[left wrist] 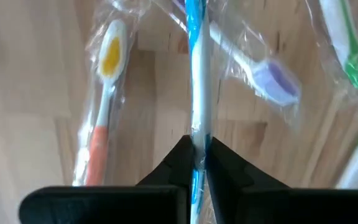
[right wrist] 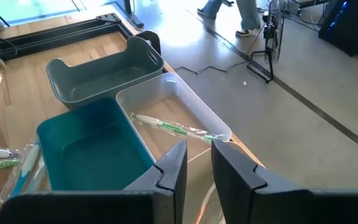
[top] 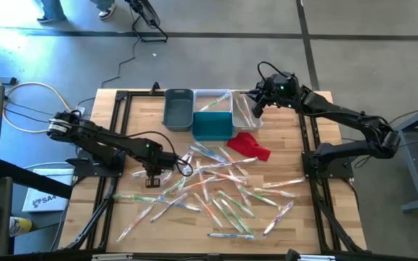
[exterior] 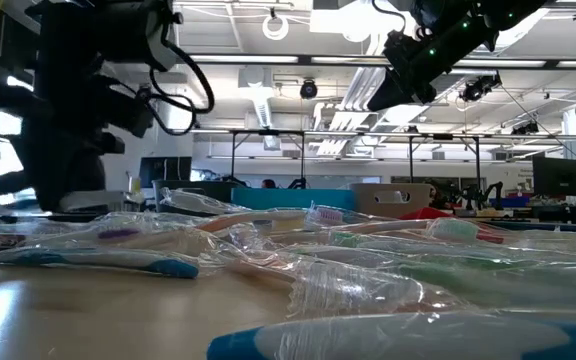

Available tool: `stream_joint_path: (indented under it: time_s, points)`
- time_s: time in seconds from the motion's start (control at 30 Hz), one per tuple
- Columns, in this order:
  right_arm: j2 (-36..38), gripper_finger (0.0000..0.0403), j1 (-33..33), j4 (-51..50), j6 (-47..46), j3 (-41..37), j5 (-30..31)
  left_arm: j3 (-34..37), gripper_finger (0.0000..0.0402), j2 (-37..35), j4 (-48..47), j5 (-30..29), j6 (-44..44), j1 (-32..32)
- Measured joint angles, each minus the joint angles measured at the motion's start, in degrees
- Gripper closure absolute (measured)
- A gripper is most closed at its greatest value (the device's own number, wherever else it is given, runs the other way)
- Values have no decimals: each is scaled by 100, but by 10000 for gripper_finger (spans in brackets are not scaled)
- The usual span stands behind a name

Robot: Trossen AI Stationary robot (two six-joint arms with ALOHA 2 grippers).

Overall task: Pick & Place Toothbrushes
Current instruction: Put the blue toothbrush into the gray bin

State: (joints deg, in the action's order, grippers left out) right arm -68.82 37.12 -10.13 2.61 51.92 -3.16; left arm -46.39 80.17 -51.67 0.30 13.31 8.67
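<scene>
Many wrapped toothbrushes (top: pixel 223 188) lie scattered over the wooden table's middle and near part. My left gripper (top: pixel 152 180) points down over the pile's left edge, shut on a blue-and-white toothbrush (left wrist: pixel 199 93) in a clear wrapper. An orange-handled toothbrush (left wrist: pixel 101 112) and a purple-headed one (left wrist: pixel 272 81) lie below it on the wood. My right gripper (right wrist: pixel 197 152) hovers above the bins at the far side, fingers apart with nothing between them. A green-handled toothbrush (right wrist: pixel 166 126) lies in the white bin (right wrist: pixel 191 106). My left gripper pinches the toothbrush's white handle (left wrist: pixel 199 134) between its two fingers (left wrist: pixel 173 165), through the clear wrapper. The fingers come from above, pointing down, and lie across the handle. The brush runs on past both sides of the fingers, above the brushes lying on the table.
A grey bin (top: pixel 178 109), a teal bin (top: pixel 212 127) and two pale bins (top: pixel 244 110) stand in a cluster at the far middle. A red cloth (top: pixel 249 145) lies just in front of them. Black frame rails (top: pixel 118 130) run along both table sides.
</scene>
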Motion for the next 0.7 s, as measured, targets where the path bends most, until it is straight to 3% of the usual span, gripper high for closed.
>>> stream_joint_path:
  time_s: [0.2,0.37,0.47,0.7]
  points:
    - [0,336,0,2,9,-2,0,-43,377,-596,-311,19,515,-4]
    - [0,336,0,2,17,-2,0,-589,377,-859,-424,-243,1387,-4]
    - [0,336,0,7,51,-2,0,-1071,377,-892,-412,-859,1776,-4]
    - [0,336,0,71,61,-2,0,-1967,377,-891,-231,-2942,2375,-331]
